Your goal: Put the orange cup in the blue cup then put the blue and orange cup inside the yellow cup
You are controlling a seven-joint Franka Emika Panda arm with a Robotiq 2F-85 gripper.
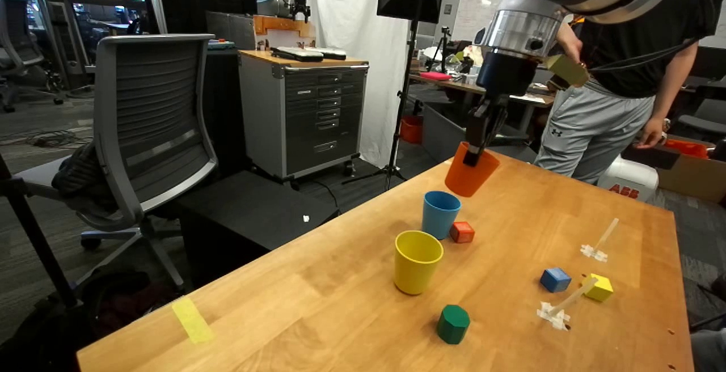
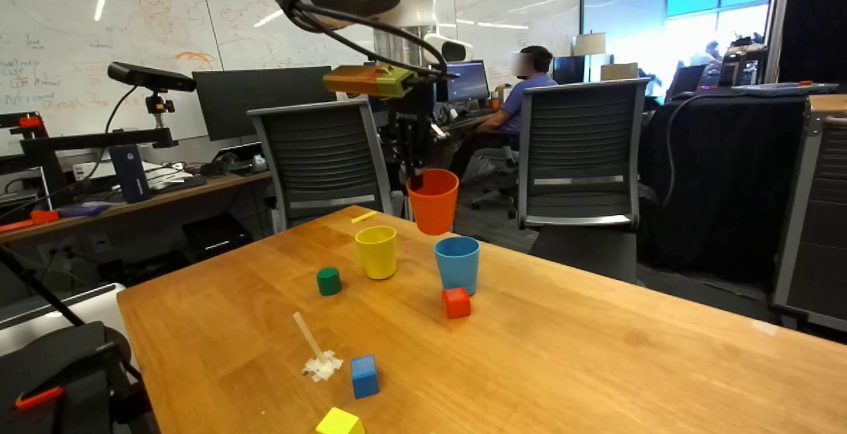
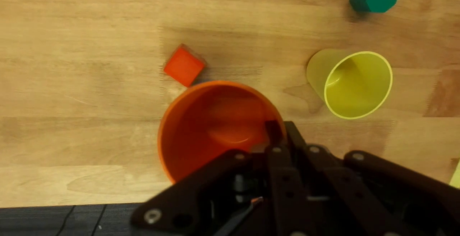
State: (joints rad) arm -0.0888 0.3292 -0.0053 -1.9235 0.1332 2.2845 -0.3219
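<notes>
My gripper (image 1: pixel 475 155) is shut on the rim of the orange cup (image 1: pixel 472 174), one finger inside and one outside, as the wrist view shows (image 3: pixel 281 130). The cup hangs above the table, tilted in an exterior view, mouth up. The light-blue cup (image 1: pixel 440 218) stands upright on the table, below and close to the orange cup in both exterior views (image 2: pixel 458 266). In the wrist view the orange cup (image 3: pixel 222 117) hides the blue cup almost wholly. The yellow cup (image 1: pixel 416 270) stands upright and empty beside the blue one; it also shows in the wrist view (image 3: pixel 357 85).
A small red block (image 1: pixel 462 232) lies against or very near the blue cup. A green block (image 1: pixel 453 324) stands near the yellow cup. A blue block (image 1: pixel 555 279), a yellow block (image 1: pixel 601 288) and taped upright sticks (image 1: pixel 607 233) are farther off. A person (image 1: pixel 601 111) stands by the table.
</notes>
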